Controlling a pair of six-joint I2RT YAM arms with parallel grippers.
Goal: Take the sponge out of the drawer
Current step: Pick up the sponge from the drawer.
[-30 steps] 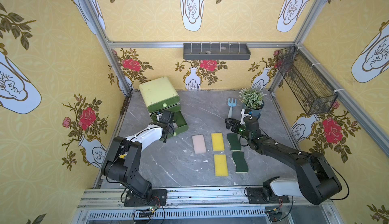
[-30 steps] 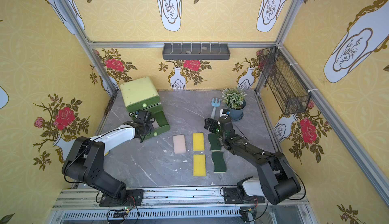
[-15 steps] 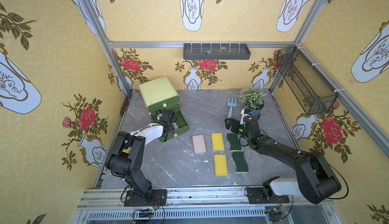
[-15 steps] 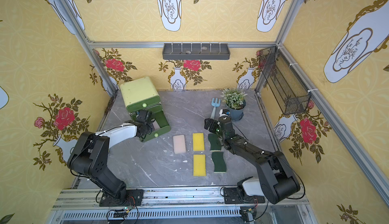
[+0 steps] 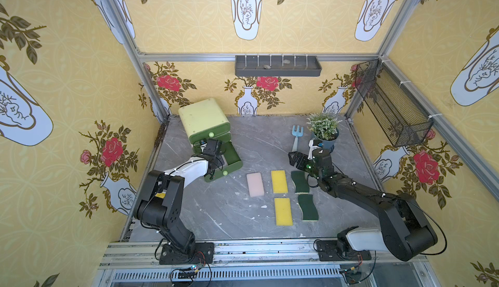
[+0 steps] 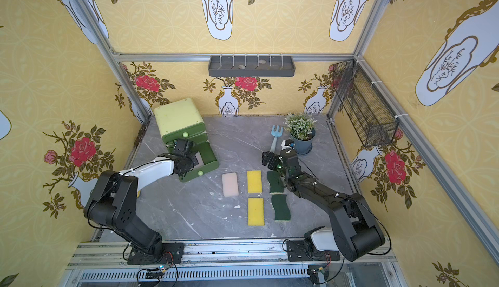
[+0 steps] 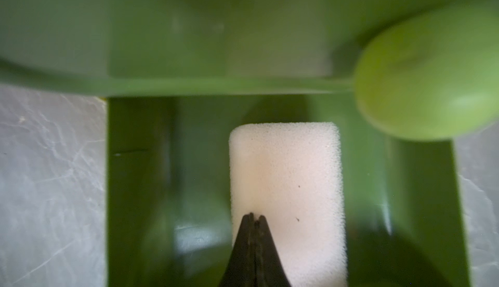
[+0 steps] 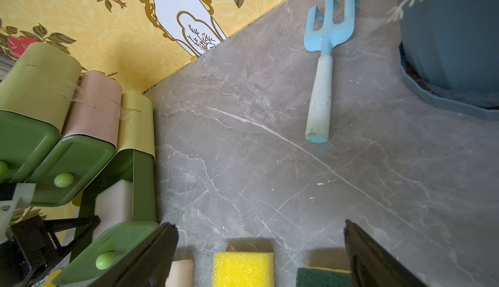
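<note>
Left tool (image 7: 253, 218) closed, tips together on the white sponge (image 7: 286, 180) inside the pulled-out bottom drawer (image 7: 135, 191).
Can't tell if foam is pinched between the tips. Sponge sits roughly midway between drawer side walls. Right tool (image 8: 260, 245) jaws wide apart, well above worktop (image 8: 270, 150), near yellow sponge (image 8: 243, 268).

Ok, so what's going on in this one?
The left pincer is down inside the open bottom drawer of the green cabinet. It is shut at the edge of a white sponge lying in the drawer; whether it has pinched any foam is unclear. The right pincer hangs open and empty above the table, near five sponges laid out there.
</note>
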